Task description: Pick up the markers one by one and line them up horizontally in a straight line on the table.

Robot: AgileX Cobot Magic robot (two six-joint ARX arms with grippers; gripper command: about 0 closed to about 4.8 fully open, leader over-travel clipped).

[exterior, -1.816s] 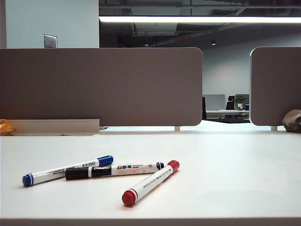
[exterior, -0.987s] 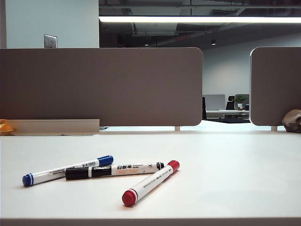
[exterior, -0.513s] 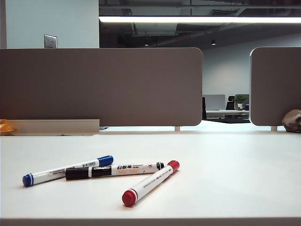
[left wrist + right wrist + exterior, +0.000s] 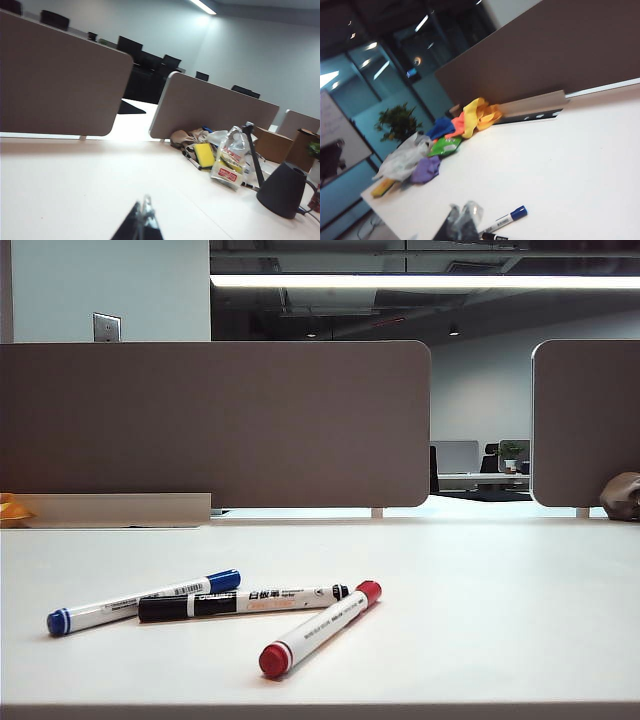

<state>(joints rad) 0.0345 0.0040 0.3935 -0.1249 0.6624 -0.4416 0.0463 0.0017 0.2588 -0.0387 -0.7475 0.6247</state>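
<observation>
partition panels (image 4: 215, 420) upright at back | colourful cloths (image 4: 470, 120) heaped | black lamp base (image 4: 280, 190)

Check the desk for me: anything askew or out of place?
The three markers lie fanned, not in line: blue marker and black marker slant slightly, red marker angles toward the table front. Nothing spilled or damaged. Left pincer and right pincer are shut, holding nothing.

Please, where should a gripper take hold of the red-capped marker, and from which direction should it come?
Grip the red marker at mid-barrel, coming straight down from above, with the jaws across its width. It lies flat and diagonal on the table, and its far end is close to the black marker. The left gripper and right gripper are both shut.
</observation>
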